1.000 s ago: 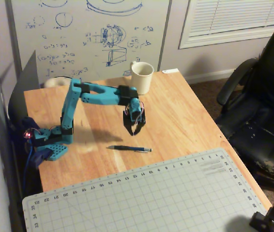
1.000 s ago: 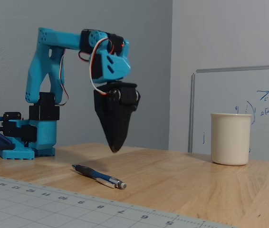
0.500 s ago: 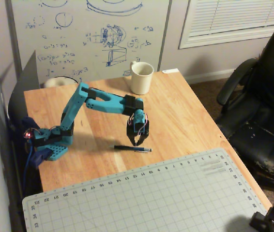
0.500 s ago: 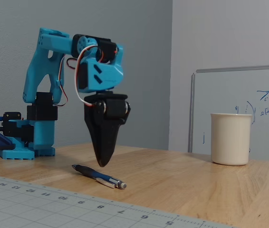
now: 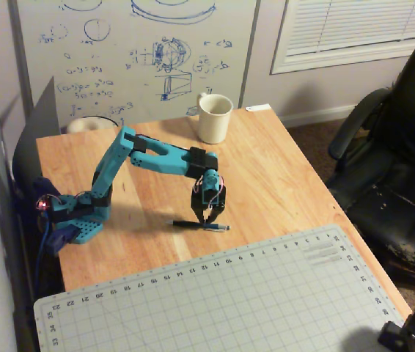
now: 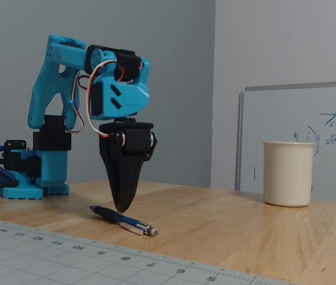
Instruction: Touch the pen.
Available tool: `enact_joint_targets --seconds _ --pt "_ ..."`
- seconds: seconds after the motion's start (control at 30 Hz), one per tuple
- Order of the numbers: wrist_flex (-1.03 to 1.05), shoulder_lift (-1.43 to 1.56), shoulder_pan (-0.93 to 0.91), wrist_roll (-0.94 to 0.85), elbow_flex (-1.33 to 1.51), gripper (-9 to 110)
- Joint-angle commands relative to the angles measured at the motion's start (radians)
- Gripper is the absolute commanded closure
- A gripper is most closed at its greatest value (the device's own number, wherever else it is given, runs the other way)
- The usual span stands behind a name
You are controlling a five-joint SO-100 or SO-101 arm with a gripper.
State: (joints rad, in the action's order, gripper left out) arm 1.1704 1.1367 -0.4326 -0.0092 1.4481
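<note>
On wood table (image 5: 288,183), pen (image 5: 202,225) lies flat btwn arm base and cutting mat (image 5: 215,301), silvery tip twd right in overhead view. Gripper (image 6: 120,209) points straight down w/ fingers pressed together, tip just above pen's barrel (image 6: 122,219); contact can't be told. Cream mug (image 6: 288,173) well apart.

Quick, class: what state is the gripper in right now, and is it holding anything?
Gripper: shut, holding nothing, tip pointing down just above the pen on the table; contact cannot be told.
</note>
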Motion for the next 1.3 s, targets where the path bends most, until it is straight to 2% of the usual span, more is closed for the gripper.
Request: enact_joint_targets --seconds 0.0,1.27 --pt "-0.009 -0.005 0.005 -0.003 -0.081 101" --pt "-0.008 0.075 0.109 0.012 -0.161 101"
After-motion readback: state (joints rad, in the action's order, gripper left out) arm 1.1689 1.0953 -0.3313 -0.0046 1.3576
